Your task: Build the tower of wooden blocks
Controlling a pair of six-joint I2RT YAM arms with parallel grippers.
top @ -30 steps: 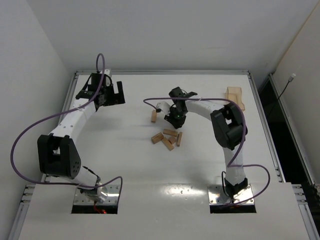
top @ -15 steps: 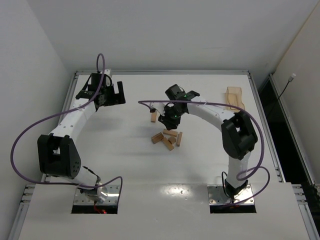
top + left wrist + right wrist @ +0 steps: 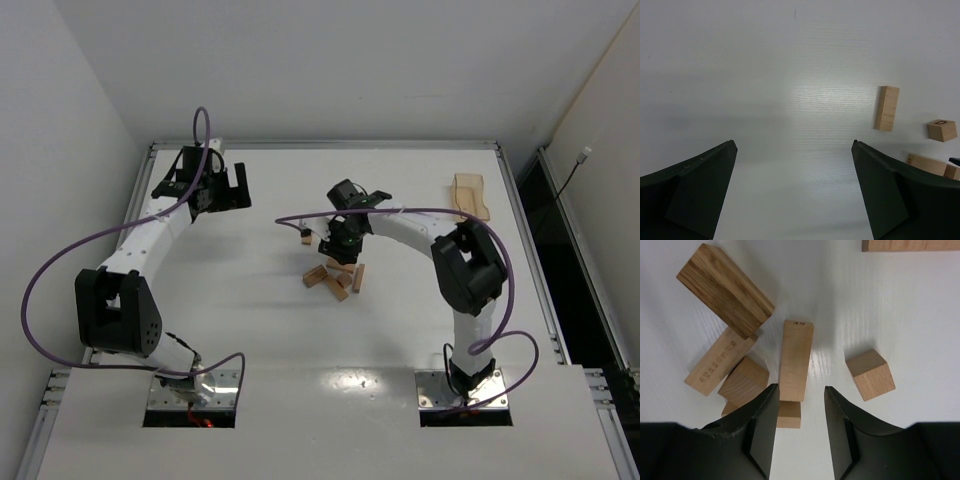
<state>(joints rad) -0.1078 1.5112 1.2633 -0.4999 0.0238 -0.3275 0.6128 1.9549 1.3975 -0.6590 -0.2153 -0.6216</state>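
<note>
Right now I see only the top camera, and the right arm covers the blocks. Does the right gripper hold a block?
Observer: No. In the right wrist view the right gripper is open. One long block lies on the table between the jaws, with a gap only on the right side.
Operator: Thank you. Before I close it, is any block already stacked near there?
Observer: Partly. To the left in that same view, a thick block seems to lie over one end of a printed bar. Nothing there looks like a finished tower.
</note>
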